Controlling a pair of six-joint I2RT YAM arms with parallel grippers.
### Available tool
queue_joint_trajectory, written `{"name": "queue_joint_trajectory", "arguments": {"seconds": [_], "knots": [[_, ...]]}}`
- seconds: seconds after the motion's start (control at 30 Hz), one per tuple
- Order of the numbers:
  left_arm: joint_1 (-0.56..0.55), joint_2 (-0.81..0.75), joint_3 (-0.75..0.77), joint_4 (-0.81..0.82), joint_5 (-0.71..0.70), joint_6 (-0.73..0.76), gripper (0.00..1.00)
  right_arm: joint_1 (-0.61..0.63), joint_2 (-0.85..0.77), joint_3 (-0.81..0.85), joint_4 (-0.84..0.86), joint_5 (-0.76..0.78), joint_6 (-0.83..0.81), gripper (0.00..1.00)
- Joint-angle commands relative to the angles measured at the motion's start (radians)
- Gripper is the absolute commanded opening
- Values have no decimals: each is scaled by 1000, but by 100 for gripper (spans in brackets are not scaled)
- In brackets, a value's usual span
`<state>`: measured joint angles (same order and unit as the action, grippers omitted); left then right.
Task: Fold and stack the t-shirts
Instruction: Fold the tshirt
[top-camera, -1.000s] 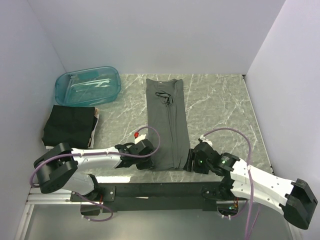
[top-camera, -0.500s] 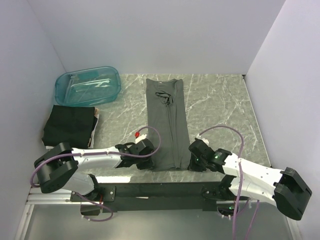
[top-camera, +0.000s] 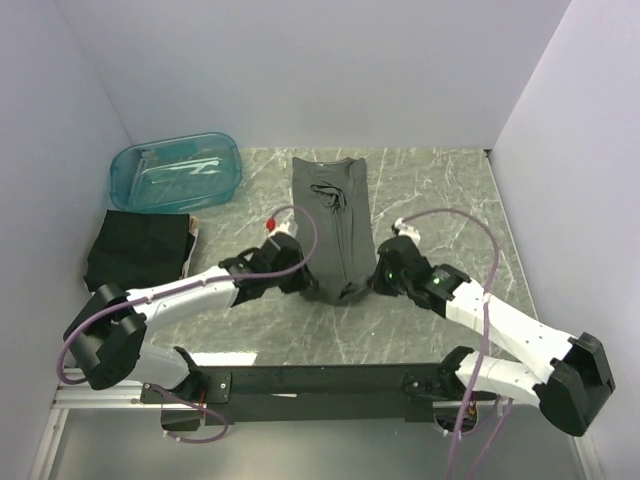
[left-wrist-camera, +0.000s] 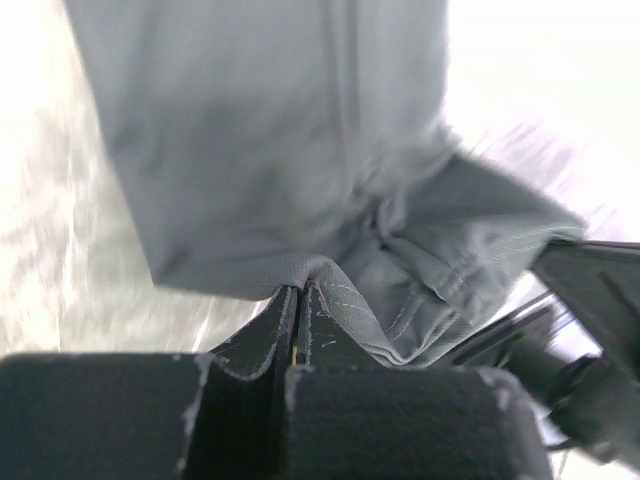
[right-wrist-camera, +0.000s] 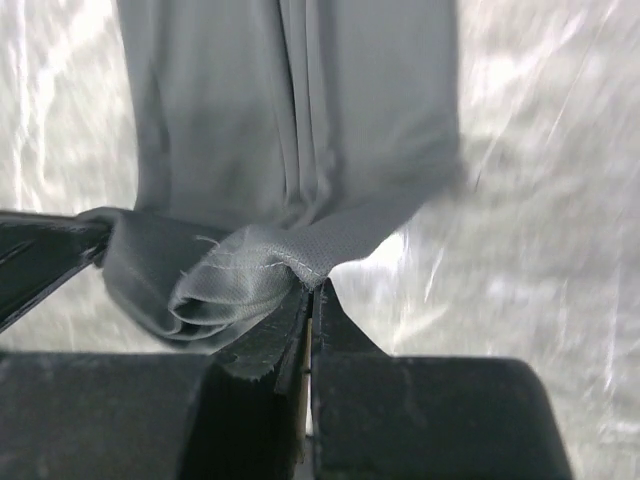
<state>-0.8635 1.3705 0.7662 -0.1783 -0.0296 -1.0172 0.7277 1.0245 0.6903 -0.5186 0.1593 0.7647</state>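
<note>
- The grey shirt (top-camera: 335, 225) lies in the middle of the surface (top-camera: 440, 200) as a long narrow strip. Its sides look already folded in, and its collar end is at the far side.
- The left tool (top-camera: 300, 283) is closed on the near-left corner of the hem. In the left wrist view the fingers pinch the stitched edge tight, with cloth bunched just beyond them.
- The right tool (top-camera: 382, 277) is closed on the near-right corner. The right wrist view shows the hem gathered into a small roll at its closed tips.
- The near end is raised off the surface between the two tools and sags a little in the middle. The lengthwise fold looks begun but not laid down.
- A folded black shirt (top-camera: 138, 248) sits at the left edge of the surface, just in front of the tub (top-camera: 175, 172). I cannot tell whether that pile is one shirt or several.
- Judged done: at least one shirt folded and set aside, and the grey one narrowed.
- Judged left: carry the hem up to the collar end, perhaps fold once more, then move the grey shirt onto the black one.
- The tub seems to hold no further shirts, so this is likely the last one.
</note>
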Motion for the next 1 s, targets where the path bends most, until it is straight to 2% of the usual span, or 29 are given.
{"name": "queue_joint_trajectory", "arguments": {"seconds": [0.0,0.3,0.6,0.97], "knots": [[58,2,96,63,-4,81,1,-60,54,116,80,71,-77,0],[198,130,278,37,-12,167,1,-198,272,328,158,3,-176,0],[300,263,415,31,29,226,1,-269,457,472,177,-75,-203,0],[353,432,577,-26,65,289,1,-332,621,586,189,-156,-223,0]]}}
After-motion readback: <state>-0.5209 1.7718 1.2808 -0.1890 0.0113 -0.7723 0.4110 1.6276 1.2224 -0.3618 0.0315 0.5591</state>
